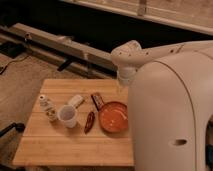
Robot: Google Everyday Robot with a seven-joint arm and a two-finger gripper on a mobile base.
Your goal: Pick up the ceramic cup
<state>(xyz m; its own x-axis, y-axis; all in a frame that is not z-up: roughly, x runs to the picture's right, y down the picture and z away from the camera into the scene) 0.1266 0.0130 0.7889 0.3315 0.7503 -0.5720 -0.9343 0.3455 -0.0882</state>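
Observation:
The ceramic cup [67, 115] is small, white and round, and stands upright on the left half of the wooden table [60, 145]. The wide orange bowl [114, 116] sits to its right. A small clear bottle with a white cap [46, 101] stands to the cup's left. My white arm [127, 57] bends above the table's far right corner, well right of the cup. My gripper is hidden behind my body, so I do not see it.
A white object [76, 100] lies just behind the cup. A dark bar [97, 101] and a red-brown item [90, 121] lie between cup and bowl. My white body [172, 115] fills the right side. A long ledge [60, 45] runs behind the table.

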